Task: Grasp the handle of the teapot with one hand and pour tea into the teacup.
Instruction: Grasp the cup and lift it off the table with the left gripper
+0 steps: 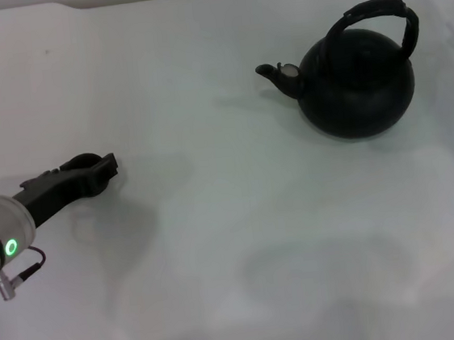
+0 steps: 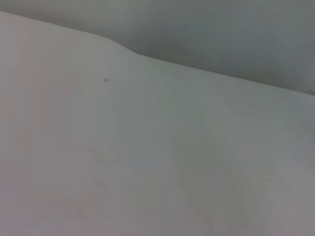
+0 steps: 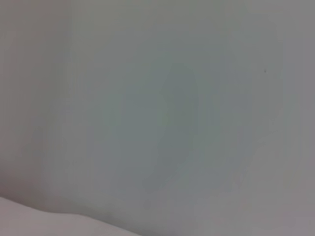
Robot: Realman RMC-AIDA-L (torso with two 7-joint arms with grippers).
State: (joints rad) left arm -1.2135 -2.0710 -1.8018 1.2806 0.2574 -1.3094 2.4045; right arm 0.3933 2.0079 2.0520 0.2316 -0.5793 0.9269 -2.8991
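Teapot [image 1: 356, 83] is seated upright on tabletop [image 1: 243, 241], far right; spout is pointed left, handle [image 1: 380, 17] arched overhead. Left pincer [image 1: 101, 168] is held near-left, well apart; finger state cannot be told.

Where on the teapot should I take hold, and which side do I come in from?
Grip the handle, the thick black hoop arching over the teapot. It stands upright and clear of the lid, so coming from above and closing across its top probably works best. The spout points toward the robot's left. The left hand rests far off on the table; a small black teacup shows by its fingers.
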